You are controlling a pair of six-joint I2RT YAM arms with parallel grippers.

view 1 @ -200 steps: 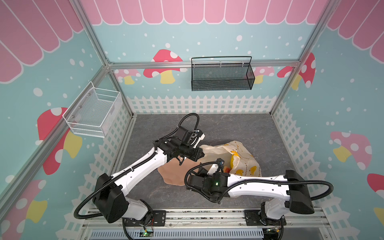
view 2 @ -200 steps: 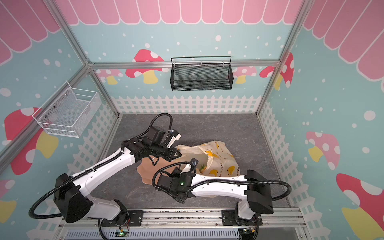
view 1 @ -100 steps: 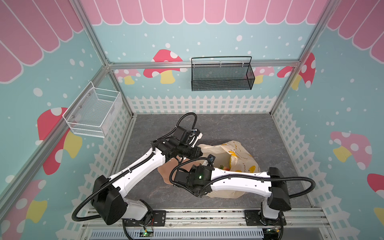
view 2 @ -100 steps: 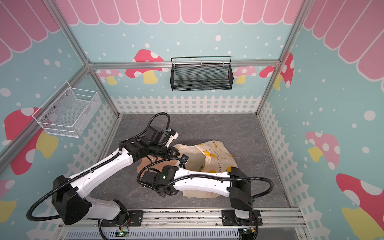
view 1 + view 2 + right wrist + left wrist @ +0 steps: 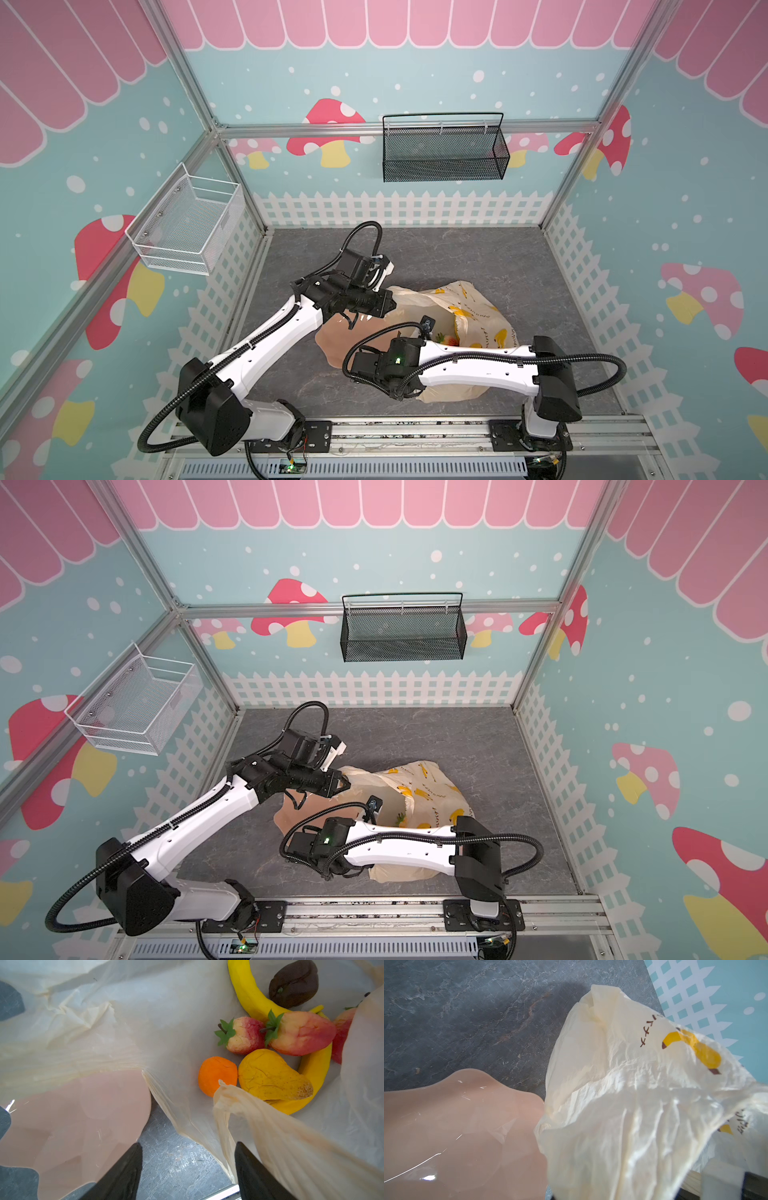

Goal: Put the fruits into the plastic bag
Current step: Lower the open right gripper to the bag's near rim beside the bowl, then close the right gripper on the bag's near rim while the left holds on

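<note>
Teal walls (image 5: 415,62) dotted with pink mushrooms and edged with a white picket border close in the grey, stone-patterned table (image 5: 457,257) where both my arms work. A black mesh basket (image 5: 442,153) hangs on the back wall, a white wire basket (image 5: 187,228) on the left one.

Toward the table's front, in both top views, the plastic bag (image 5: 469,303) (image 5: 419,787) lies crumpled on its side. It is cream, printed with yellow bananas and dark lettering. Its mouth faces a peach wavy-edged plate (image 5: 332,345), and its thin film overlaps part of that plate (image 5: 72,1126).

My left fingers (image 5: 384,304) are clamped shut on the bag's upper rim, holding it lifted above the plate's far edge. From my left wrist the plastic (image 5: 623,1105) drapes close before the lens, with the plate (image 5: 456,1136) beside it.

My right fingers (image 5: 126,1169) stand well apart, gripping nothing, low at the bag's mouth over the strip of table between plate and bag. A handle loop (image 5: 224,1126) of the bag trails down just beside one of them. In both top views my own wrist covers these fingers.

The fruits lie bunched inside the bag on its lower wall. There are two bananas (image 5: 249,991), a yellow pear-shaped fruit (image 5: 270,1076) and three strawberries (image 5: 245,1035), one of them half hidden behind a fold. Beside the pear-shaped fruit sits an orange (image 5: 216,1074), and against one banana a dark brown fruit (image 5: 294,982).
</note>
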